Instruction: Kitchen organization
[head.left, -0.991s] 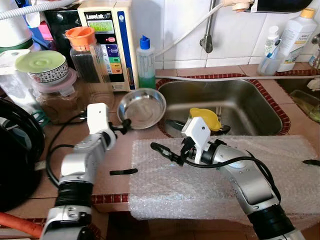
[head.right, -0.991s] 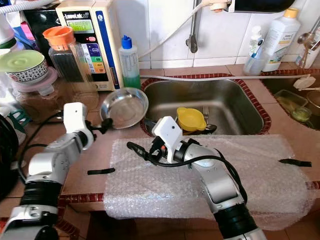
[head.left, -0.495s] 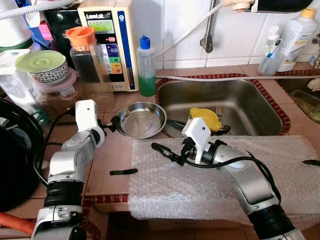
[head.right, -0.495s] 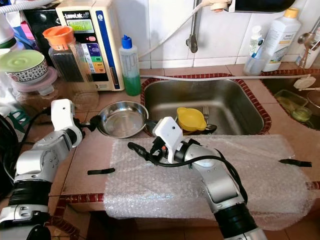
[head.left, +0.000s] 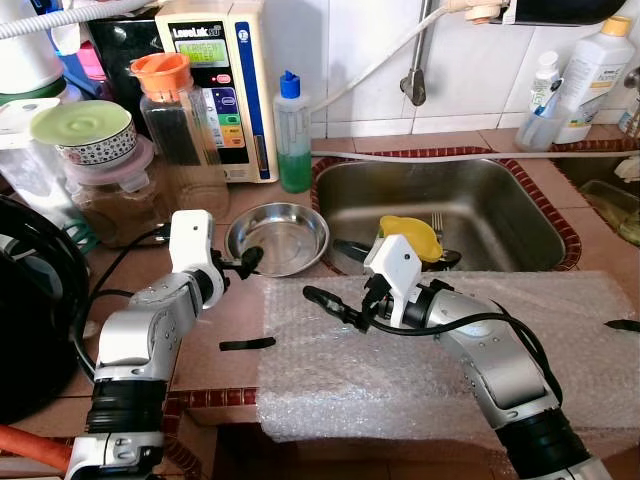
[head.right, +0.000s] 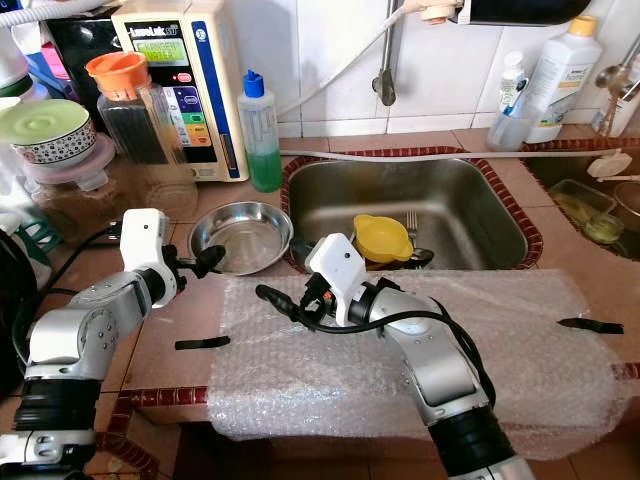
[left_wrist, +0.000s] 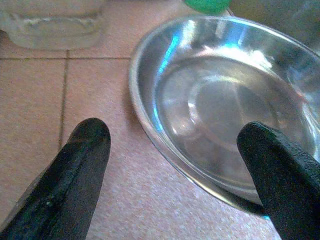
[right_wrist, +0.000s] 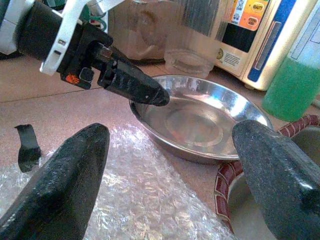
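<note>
From my left eye I see the steel bowl (head.left: 278, 237) sitting flat on the tiled tabletop (head.left: 240, 310), just beside the left rim of the sink (head.left: 520, 215) and in front of the green soap bottle (head.left: 292, 132). My left pincer (head.left: 247, 262) is at the bowl's near left edge, its fingers spread apart and gripping nothing. My right pincer (head.left: 318, 297) hovers over the sheet of bubble wrap (head.left: 420, 360) spread along the front of the tabletop, likewise released. A yellow cup (head.left: 412, 236) lies in the sink with a fork (head.left: 437, 222) near it, and a jar with an orange lid (head.left: 175, 120) stands by the white water machine (head.left: 222, 80) at the back. From my right eye a strip of black tape (head.right: 202, 343) lies on the tiles left of the wrap, and a white bottle (head.right: 556, 75) stands at the far right against the wall. My left wrist camera looks down on the bowl's rim, which passes between my two black fingertips (left_wrist: 80, 170); I cannot tell whether either one touches it. My right wrist camera looks across the wrap at the bowl, with my left pincer's finger lying over its near rim and my own two fingers (right_wrist: 65, 180) wide apart.
</note>
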